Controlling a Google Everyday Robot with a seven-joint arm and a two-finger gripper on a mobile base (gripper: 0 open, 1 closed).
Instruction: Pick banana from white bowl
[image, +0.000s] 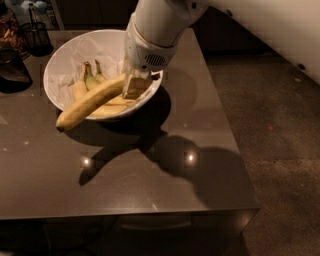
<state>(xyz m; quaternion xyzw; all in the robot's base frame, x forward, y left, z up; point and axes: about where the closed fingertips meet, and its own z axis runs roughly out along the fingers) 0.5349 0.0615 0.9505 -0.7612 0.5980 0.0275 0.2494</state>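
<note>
My gripper (134, 86) hangs from the white arm over the right side of the white bowl (67, 57) and is shut on the banana (87, 102). The banana is long, yellow and gently curved. It is lifted above the bowl, its dark tip reaching out past the bowl's front left rim. Shorter bananas with green stems (92, 72) still lie in the bowl on crinkled white paper.
The bowl stands at the back left of a dark glossy table (125, 180). A dark wire-mesh cup (37, 35) and other dark items (12, 70) stand at the back left edge. Brown floor (270, 130) lies to the right.
</note>
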